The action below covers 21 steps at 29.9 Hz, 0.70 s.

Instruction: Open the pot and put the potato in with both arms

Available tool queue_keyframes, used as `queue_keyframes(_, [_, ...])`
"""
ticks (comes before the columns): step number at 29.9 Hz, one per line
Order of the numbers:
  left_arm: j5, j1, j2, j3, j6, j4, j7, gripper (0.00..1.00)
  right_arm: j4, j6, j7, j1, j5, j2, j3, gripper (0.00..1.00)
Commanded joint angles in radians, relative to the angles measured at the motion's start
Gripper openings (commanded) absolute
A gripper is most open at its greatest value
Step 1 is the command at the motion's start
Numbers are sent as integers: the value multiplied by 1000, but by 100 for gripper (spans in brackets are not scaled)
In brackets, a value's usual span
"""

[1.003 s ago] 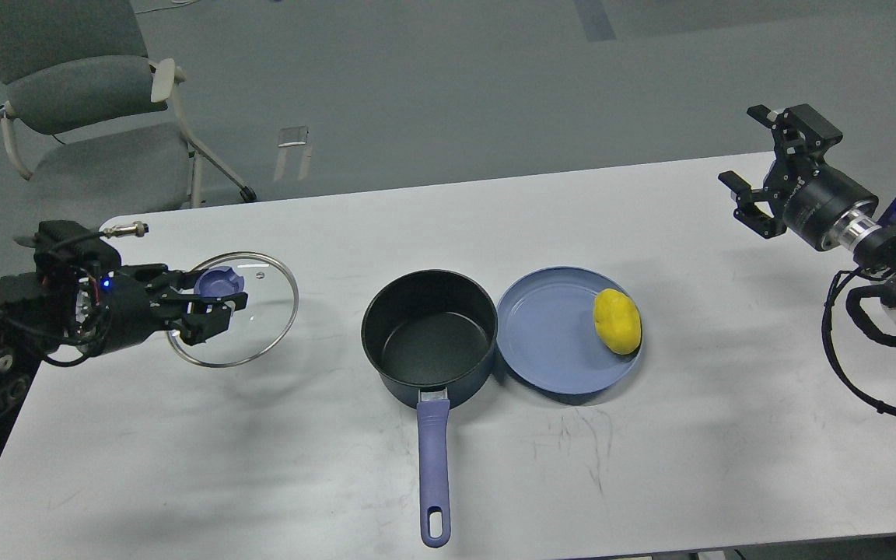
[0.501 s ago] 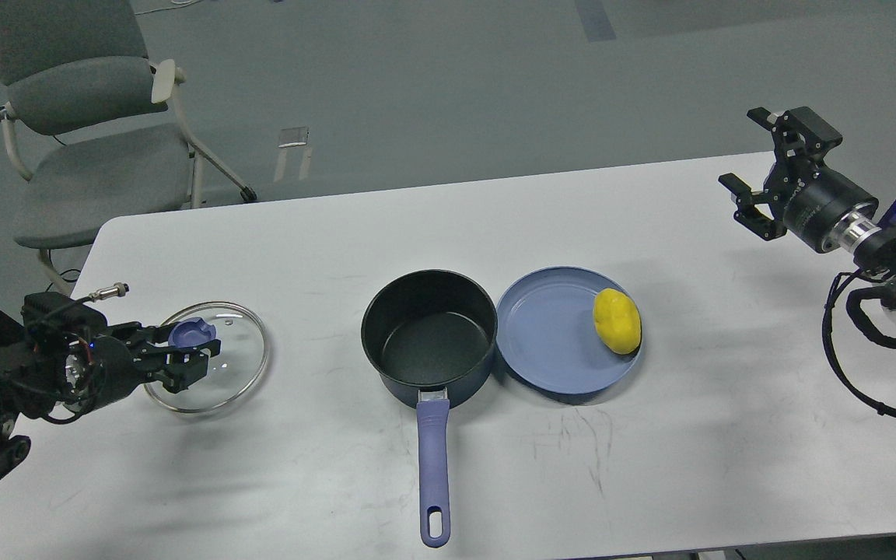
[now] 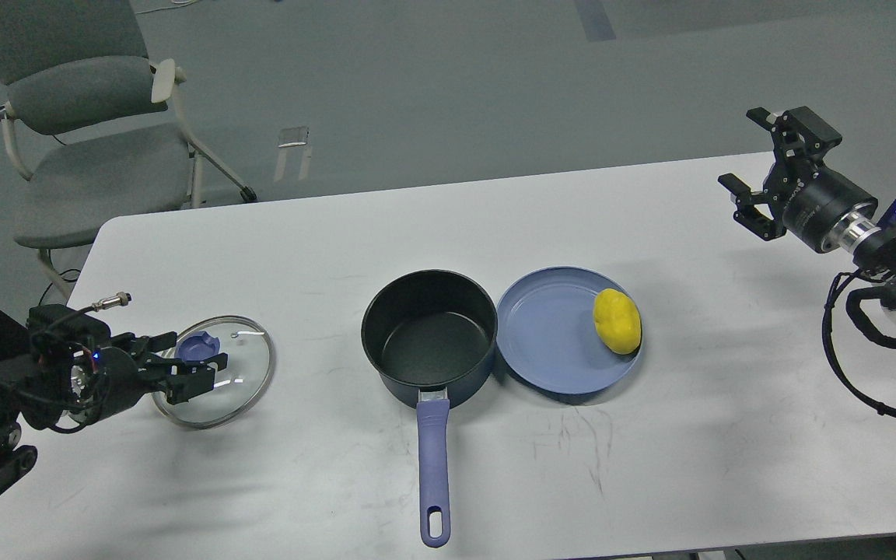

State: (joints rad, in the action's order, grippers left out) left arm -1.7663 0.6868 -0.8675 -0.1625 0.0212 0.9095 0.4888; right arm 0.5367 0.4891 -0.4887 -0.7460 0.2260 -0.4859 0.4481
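now the white table (image 3: 650,482) holds the open pot (image 3: 429,336) mid-front, the lid (image 3: 230,389) near the left edge in my left gripper (image 3: 197,372). next, my wide right gripper (image 3: 761,175) must grab the potato (image 3: 617,320).

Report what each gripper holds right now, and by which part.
The left gripper grips the glass lid by its blue knob. The right gripper is open and holds nothing.

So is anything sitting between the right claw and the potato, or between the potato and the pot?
Nothing visible. The right claw hangs open over bare table up-right of the potato on its blue plate. The uncovered pot sits beside that plate.
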Motion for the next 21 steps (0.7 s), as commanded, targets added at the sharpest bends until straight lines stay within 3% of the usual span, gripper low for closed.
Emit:
queue_keyframes(1, [100, 29, -4, -14, -10, 0, 0, 97, 15, 0, 0, -27, 6, -14, -14, 100])
queue_keyframes(4, [376, 137, 2, -3, -49, 12, 0, 97, 40, 0, 0, -151, 64, -52, -106, 100])
queue_keyframes(9, [807, 263, 1, -11, -262, 32, 0, 97, 133, 0, 0, -428, 191, -76, -391, 100])
queue_keyframes(11, [890, 284, 1, -12, -303, 35, 0, 97, 182, 0, 0, -531, 255, -76, -483, 100])
queue_keyframes(21, [915, 292, -4, -12, -310, 92, 0, 97, 417, 0, 0, -829, 627, -30, -871, 100])
